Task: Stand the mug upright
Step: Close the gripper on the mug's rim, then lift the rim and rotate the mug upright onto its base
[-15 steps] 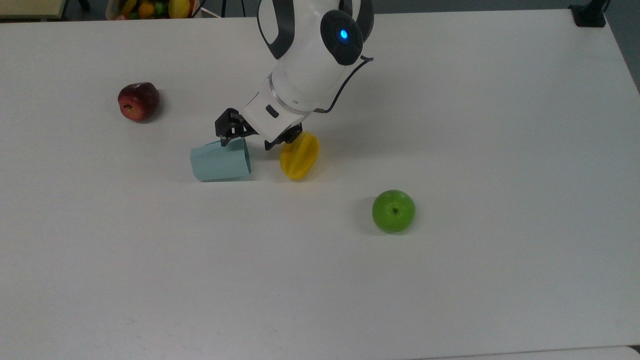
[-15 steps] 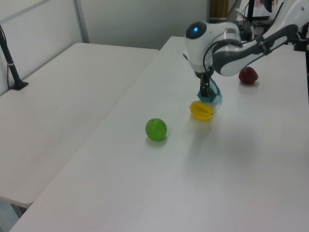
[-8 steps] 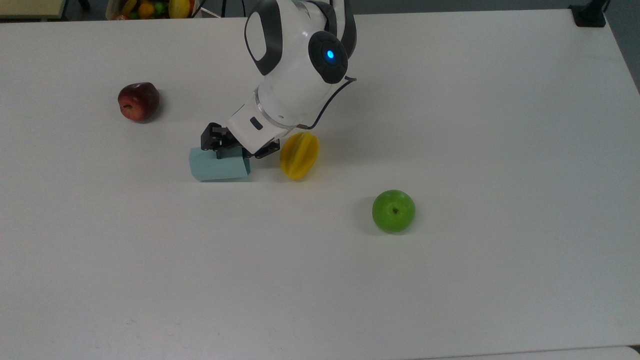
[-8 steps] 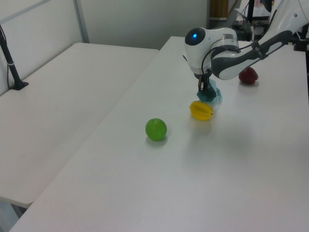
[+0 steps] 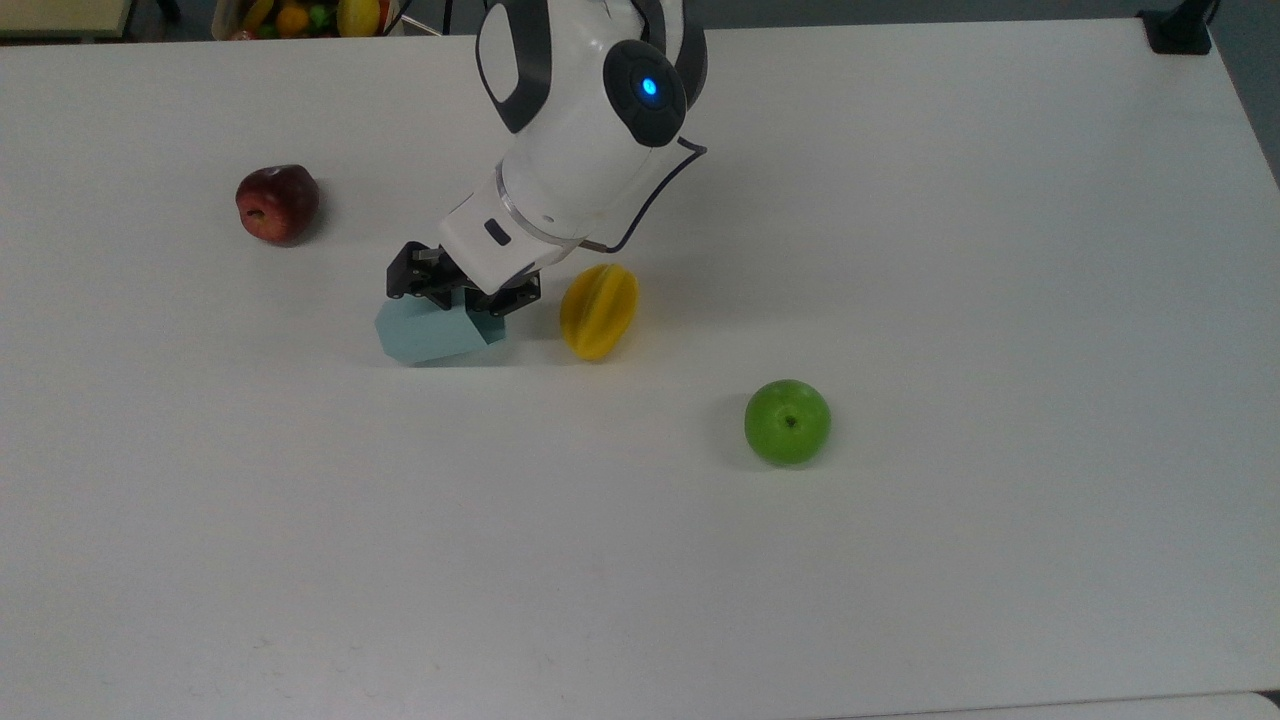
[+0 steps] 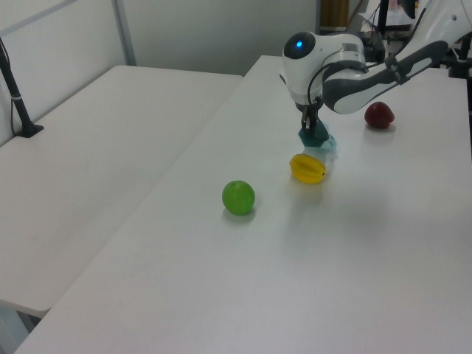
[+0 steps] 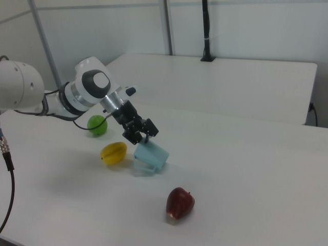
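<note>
On the white table (image 5: 900,200), mid-left in the top view, the mug (image 5: 432,334) is tilted, rim end raised, handle low against the surface. My gripper (image 5: 462,297) is clamped on its rim. Star fruit (image 5: 598,310) just beside; red apple (image 5: 277,203), green apple (image 5: 787,421) well apart. No legible writing.

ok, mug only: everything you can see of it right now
The mug is pale light-blue, faceted, matte like plastic, tapering to a narrower base. It is tilted, not upright: in the right view its rim end sits raised at the pincer, whose fingers close on the rim, while the lower side with the small handle is near the white table. In the top view it lies just to the left of the yellow star fruit, apart from it.
</note>
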